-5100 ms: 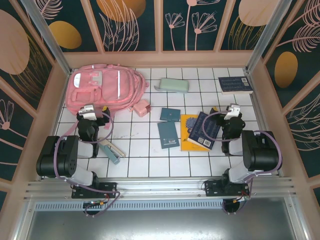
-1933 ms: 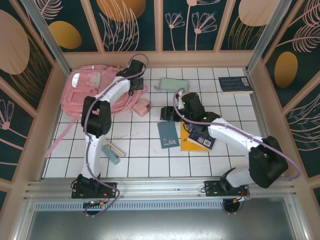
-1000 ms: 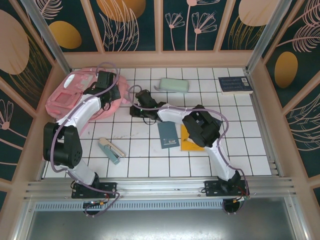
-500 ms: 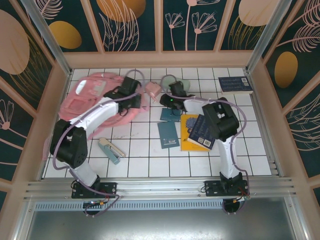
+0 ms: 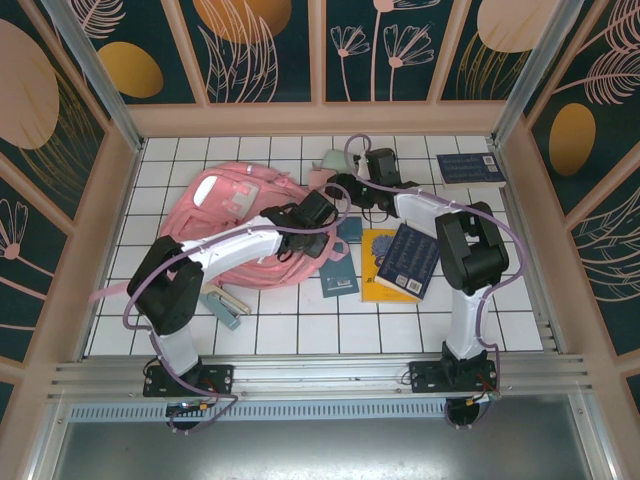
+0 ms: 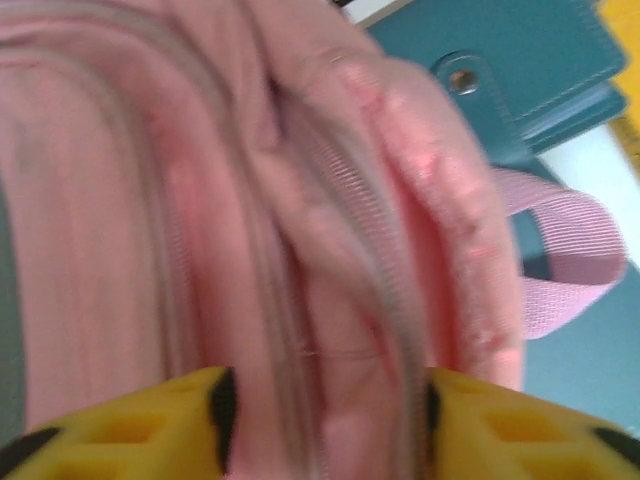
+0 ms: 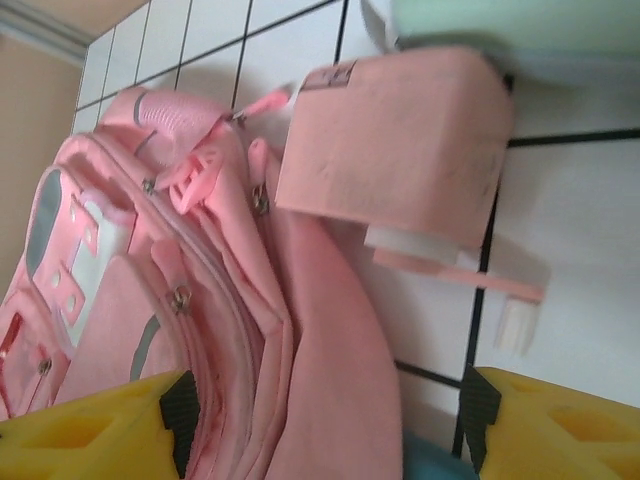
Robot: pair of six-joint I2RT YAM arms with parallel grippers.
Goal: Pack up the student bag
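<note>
As the left gripper (image 6: 325, 405) straddled a student bag (image 5: 240, 215) fold, grip unclear to us, the right gripper (image 7: 325, 400) gaped empty. Loose fabric slumping could've buried the teal notebook (image 5: 342, 283).

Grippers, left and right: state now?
Left gripper: open, student bag fabric between the jaws.
Right gripper: open, holding nothing.
</note>
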